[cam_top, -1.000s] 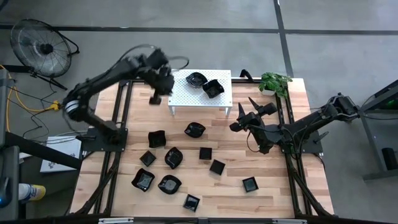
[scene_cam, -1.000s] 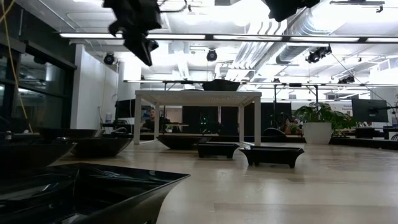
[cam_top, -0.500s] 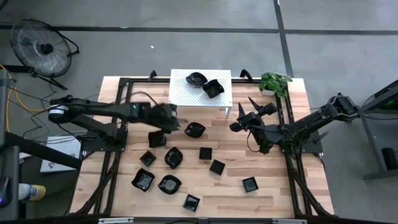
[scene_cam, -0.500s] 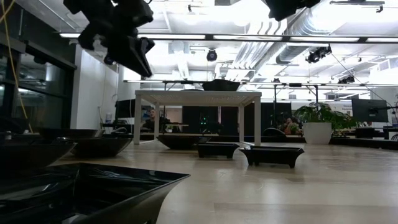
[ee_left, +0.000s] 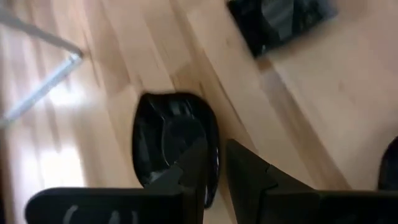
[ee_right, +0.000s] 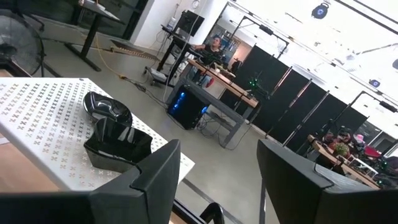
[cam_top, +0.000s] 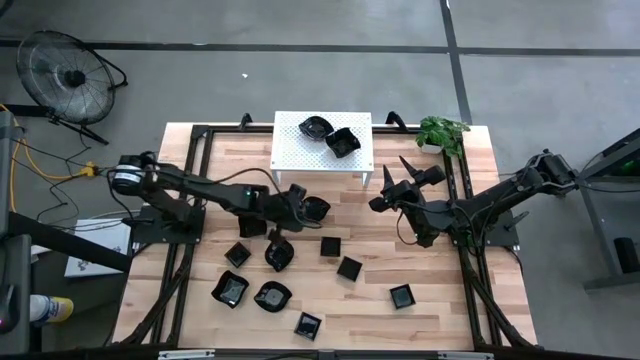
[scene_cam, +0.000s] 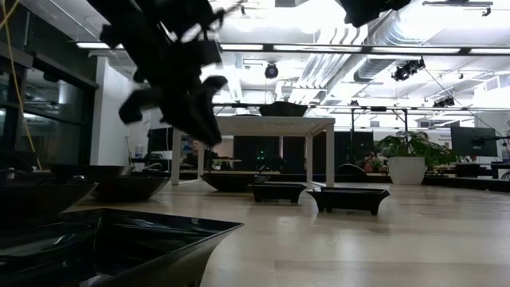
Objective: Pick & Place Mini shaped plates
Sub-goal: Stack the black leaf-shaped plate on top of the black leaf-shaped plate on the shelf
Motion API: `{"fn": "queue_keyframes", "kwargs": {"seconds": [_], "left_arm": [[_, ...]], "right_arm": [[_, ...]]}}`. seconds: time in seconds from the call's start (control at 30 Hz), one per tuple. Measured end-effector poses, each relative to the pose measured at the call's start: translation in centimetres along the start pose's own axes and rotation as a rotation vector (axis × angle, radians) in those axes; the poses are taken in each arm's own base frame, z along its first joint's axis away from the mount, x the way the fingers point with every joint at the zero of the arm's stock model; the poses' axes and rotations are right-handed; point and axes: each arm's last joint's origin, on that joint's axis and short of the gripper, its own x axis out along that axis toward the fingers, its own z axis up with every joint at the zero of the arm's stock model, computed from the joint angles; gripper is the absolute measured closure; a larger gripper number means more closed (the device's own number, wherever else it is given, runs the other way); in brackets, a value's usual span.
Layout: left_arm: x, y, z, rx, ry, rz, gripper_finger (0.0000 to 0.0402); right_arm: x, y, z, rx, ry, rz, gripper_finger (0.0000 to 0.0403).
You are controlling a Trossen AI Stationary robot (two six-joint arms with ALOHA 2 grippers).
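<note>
Left tool [ee_left: 214, 165] still above rounded plate [ee_left: 168, 140]

A white perforated stand [cam_top: 300, 152] sits at the far edge of the wooden counter [cam_top: 440, 300], with a small potted plant [cam_top: 441, 131] near its right corner. A round floor fan [cam_top: 62, 72] stands on the grey floor off the counter's far left

From above, the left gripper [cam_top: 293, 200] covers part of a black plate [cam_top: 316, 207], still above the table. In the left wrist view that plate [ee_left: 163, 144] is blurry, and another plate [ee_left: 280, 22] is cut off at the edge.
</note>
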Motion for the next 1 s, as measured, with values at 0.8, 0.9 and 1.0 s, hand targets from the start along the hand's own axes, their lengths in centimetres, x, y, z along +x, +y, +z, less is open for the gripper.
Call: {"fn": "queue_keyframes", "kwargs": {"seconds": [0.8, 0.9, 1.0], "left_arm": [[3.3, -0.6, -1.0, 0.109, 0.103, 0.005, 0.0216], [3.3, -0.5, -1.1, 0.115, 0.121, 0.028, 0.0215], [3.3, -0.5, -1.1, 0.135, 0.125, 0.034, 0.0215]], "right_arm": [[0.0, 0.1, -0.2, -0.011, 0.000, 0.000, 0.0194], [0.0, 0.1, -0.2, -0.010, -0.001, 0.001, 0.0194], [-0.1, 0.1, -0.2, -0.008, -0.002, 0.004, 0.0194]]}}
